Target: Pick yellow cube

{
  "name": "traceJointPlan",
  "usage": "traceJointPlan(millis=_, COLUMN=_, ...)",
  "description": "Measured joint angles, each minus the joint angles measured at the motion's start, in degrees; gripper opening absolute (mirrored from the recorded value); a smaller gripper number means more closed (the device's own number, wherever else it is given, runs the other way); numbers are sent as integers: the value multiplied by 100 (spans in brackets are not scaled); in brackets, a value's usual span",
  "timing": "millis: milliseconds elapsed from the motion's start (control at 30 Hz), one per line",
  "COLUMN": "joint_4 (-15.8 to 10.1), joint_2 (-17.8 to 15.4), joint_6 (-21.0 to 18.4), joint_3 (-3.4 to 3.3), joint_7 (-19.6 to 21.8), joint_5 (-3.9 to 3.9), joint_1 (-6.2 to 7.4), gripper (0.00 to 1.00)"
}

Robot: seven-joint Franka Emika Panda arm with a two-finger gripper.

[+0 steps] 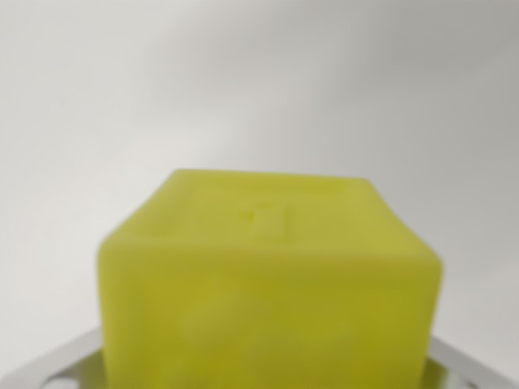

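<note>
Yellow cube (268, 284): fills the lower middle of the wrist view, very close to the camera and out of focus; top face and one broad side face showing, lower part cut off by the bottom edge.

Cube top face: tilted away toward the upper part of the view, narrower at the far edge; faint raised or pressed mark near its middle, too blurred to read.

Cube edges: rounded, soft in outline; colour a bright yellow-green, even across both faces.

Gripper (268, 381): only pale grey-white parts visible low in the view, one (57, 366) at the wrist view's left and one (470, 365) at the wrist view's right, either side of the cube's base.

Gripper state: fingertips hidden behind or beside the cube; opening width not readable, contact with the cube not readable; cannot tell whether anything is held.

Cube relative to gripper: between the two pale parts, centred slightly toward the wrist view's left.

Background (259, 81): plain off-white surface, soft grey shading running diagonally across the upper part.

Support under cube: hidden by the cube itself; resting or lifted, cannot tell.
</note>
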Motion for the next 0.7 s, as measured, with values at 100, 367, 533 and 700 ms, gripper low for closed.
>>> traceJointPlan(millis=100, joint_4=13, joint_2=-89, joint_6=-101, joint_3=0, joint_7=8, joint_5=-12, joint_1=-1, gripper=0)
traceJointPlan(millis=367, joint_4=57, joint_2=-315, joint_6=-373, joint_3=0, joint_7=26, joint_5=-39, joint_1=-4, gripper=0)
traceJointPlan(millis=533, joint_4=95, joint_2=-450, joint_6=-546, joint_3=0, joint_7=37, joint_5=-54, joint_1=-5, gripper=0)
traceJointPlan(millis=700, joint_4=141, joint_2=-578, joint_6=-719, joint_3=0, joint_7=46, joint_5=-67, joint_1=-6, gripper=0)
